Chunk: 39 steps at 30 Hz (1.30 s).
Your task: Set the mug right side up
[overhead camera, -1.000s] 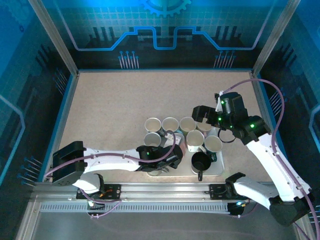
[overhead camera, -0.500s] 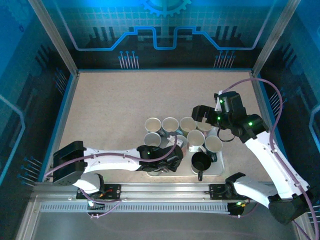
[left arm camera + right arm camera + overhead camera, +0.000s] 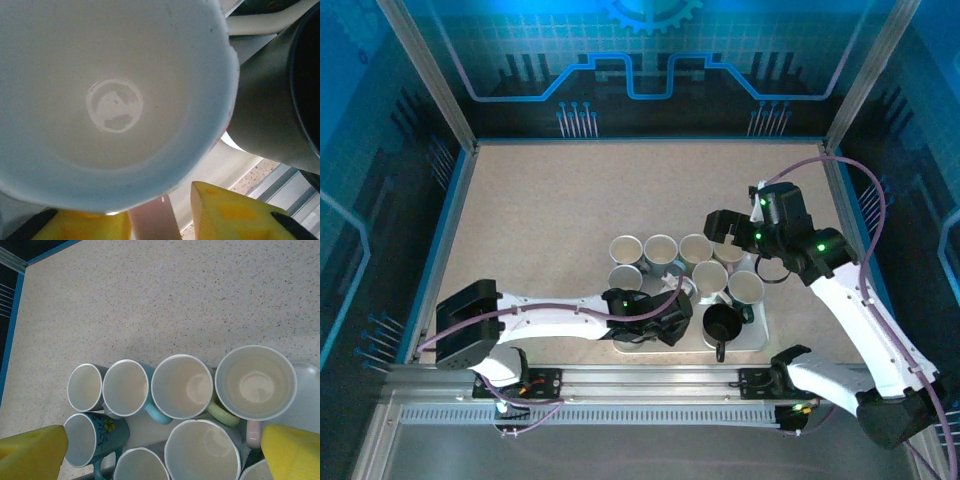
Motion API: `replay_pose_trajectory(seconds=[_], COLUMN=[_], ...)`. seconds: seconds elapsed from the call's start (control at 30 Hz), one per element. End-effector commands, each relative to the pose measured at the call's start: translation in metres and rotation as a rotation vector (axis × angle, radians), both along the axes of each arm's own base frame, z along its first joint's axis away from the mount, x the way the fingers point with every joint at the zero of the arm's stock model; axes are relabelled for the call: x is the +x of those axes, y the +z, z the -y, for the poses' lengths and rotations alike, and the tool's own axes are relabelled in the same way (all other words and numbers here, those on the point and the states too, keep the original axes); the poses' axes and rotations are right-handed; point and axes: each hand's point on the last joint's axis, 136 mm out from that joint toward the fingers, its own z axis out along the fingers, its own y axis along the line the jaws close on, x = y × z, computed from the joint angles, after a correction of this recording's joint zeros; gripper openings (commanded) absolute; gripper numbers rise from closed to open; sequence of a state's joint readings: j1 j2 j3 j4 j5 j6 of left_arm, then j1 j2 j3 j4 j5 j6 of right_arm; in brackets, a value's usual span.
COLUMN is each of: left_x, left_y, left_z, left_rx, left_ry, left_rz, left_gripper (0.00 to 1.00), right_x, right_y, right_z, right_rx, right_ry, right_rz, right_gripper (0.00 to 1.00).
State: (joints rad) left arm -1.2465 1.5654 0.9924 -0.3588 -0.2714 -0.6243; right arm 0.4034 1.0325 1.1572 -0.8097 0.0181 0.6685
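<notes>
Left gripper (image 3: 656,322) sits low at the 7 o'clock edge of the mug cluster (image 3: 685,265), over the near-left part of the white tray (image 3: 756,338).

Left wrist view: the white mug (image 3: 110,100) stands mouth-up right under the camera. Its inside is bare, with a faint ring mark on the floor. Its pink handle (image 3: 150,224) points to 6 o'clock and lies between the yellow fingers (image 3: 225,215). Jaws are narrow and set around the handle. A sliver of gap shows on the handle's 3 o'clock side, so they are not clamped on it.

The black mug (image 3: 270,125) stands just beside the white mug at 3 o'clock, mouth-up in the top view.

Right gripper (image 3: 724,228) hangs above the 1 o'clock side of the cluster, jaws wide, holding nothing. Its wrist view looks down into open mug mouths.

The tabletop (image 3: 570,200) is speckled beige.
</notes>
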Motion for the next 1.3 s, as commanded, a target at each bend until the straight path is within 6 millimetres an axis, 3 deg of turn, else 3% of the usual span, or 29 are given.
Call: replay_pose_trajectory(seconds=[0.0,0.13,0.3,0.6,0.73,0.77,0.8,0.83,0.97,1.13,1.2,1.23,1.27], left_x=[-0.001,0.001,0.005,0.002,0.012,0.017,0.024,0.037,0.084,0.121,0.130,0.136,0.141], left_y=[-0.002,0.008,0.036,0.105,0.141,0.151,0.161,0.171,0.191,0.196,0.196,0.195,0.197], left_z=[-0.009,-0.009,-0.007,0.015,0.006,-0.002,-0.012,-0.026,-0.089,-0.168,-0.190,-0.202,-0.213], left_rx=[0.058,0.047,0.007,-0.226,-0.333,-0.367,-0.396,-0.412,-0.386,-0.292,-0.259,-0.229,-0.201], left_ry=[-0.014,-0.018,-0.036,-0.163,-0.209,-0.205,-0.188,-0.138,0.074,0.324,0.387,0.419,0.455], left_rz=[-0.011,0.012,0.057,0.149,0.226,0.246,0.271,0.301,0.363,0.469,0.512,0.556,0.619], left_gripper=[0.36,0.37,0.42,0.57,0.70,0.79,0.93,0.99,0.99,0.99,0.99,0.99,0.99], right_x=[0.004,0.005,0.003,0.001,0.000,0.003,0.006,0.010,0.026,0.035,0.037,0.035,0.033], right_y=[0.000,0.001,0.012,0.029,0.041,0.040,0.038,0.033,-0.010,-0.060,-0.084,-0.104,-0.124], right_z=[0.002,0.002,0.002,-0.008,-0.008,-0.002,0.006,0.014,0.064,0.131,0.148,0.154,0.158], right_rx=[0.005,0.008,0.008,-0.006,-0.076,-0.114,-0.149,-0.179,-0.182,-0.049,0.012,0.027,0.034], right_ry=[-0.006,-0.005,0.004,0.118,0.201,0.183,0.154,0.132,-0.108,-0.457,-0.535,-0.562,-0.579], right_rz=[0.008,0.014,0.037,0.092,0.174,0.189,0.192,0.192,0.055,-0.066,-0.111,-0.147,-0.189], right_gripper=[1.00,1.00,1.00,1.00,1.00,1.00,1.00,1.00,1.00,1.00,0.87,0.74,0.53])
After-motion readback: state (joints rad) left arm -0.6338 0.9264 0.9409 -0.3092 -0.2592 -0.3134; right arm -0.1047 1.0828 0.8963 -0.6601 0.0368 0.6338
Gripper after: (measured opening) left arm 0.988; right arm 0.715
